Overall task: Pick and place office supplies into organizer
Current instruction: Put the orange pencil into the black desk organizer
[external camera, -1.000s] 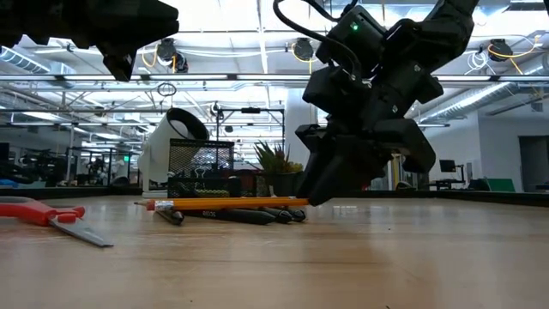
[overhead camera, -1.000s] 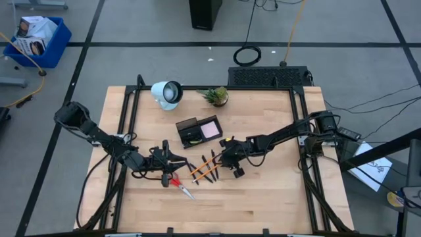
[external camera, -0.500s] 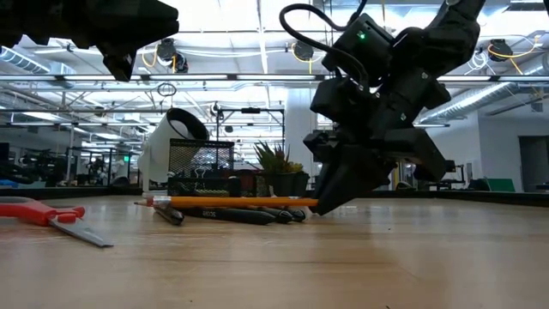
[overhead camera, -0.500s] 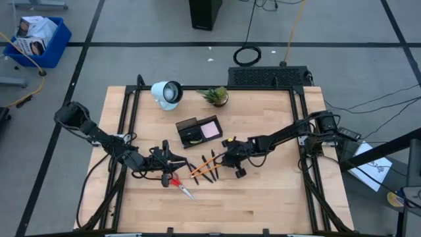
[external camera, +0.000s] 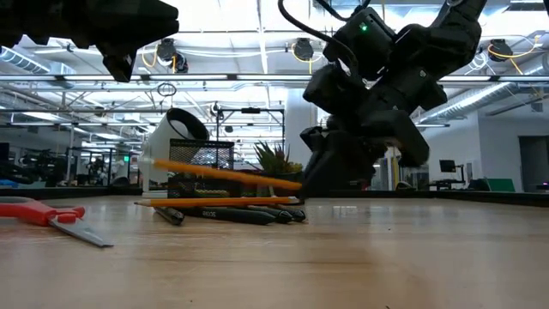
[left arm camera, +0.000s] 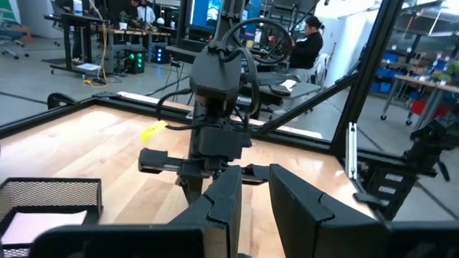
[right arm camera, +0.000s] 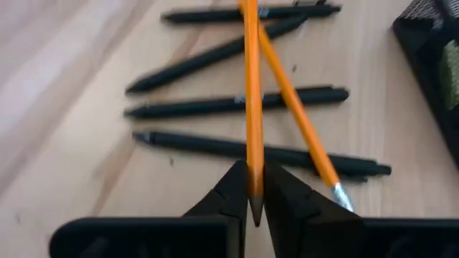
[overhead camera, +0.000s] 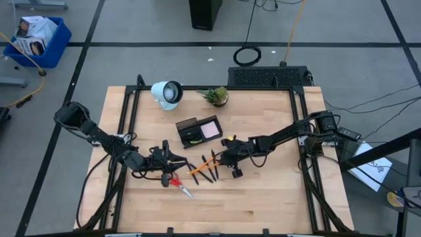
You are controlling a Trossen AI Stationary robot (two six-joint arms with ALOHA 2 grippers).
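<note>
My right gripper [overhead camera: 222,158] is shut on an orange pencil [external camera: 223,174] just right of the pen pile. A second orange pencil [right arm camera: 294,107] and several black pens [right arm camera: 237,104] lie flat on the wood below it. Red-handled scissors [overhead camera: 181,187] lie flat near my left gripper [overhead camera: 172,162], which hovers open a narrow gap [left arm camera: 254,197], left of the pens. The black mesh organizer [overhead camera: 197,130] stands farther back with a pink sticky-note pad [overhead camera: 210,129] inside it. My right gripper pinches the orange pencil near one end [right arm camera: 252,161] between its two fingers [right arm camera: 233,190]. It comes from the table's right, slanting down, with the fingers roughly along the pencil. The pencil is lifted clear of the table, tilted, its free end [external camera: 154,163] higher.
A white round lamp [overhead camera: 167,93] and a small potted plant [overhead camera: 216,96] stand at the far edge. A small yellow tag is attached to the right arm near its gripper. A black unit with cables [overhead camera: 270,76] sits beyond the far edge. People show in the room behind.
My right gripper has risen a little with one orange pencil, which lay on the table among the pens half a second ago. The pencil now hangs clear above the pile, tipped with its free end up. The other pencil and the pens have stayed put.
</note>
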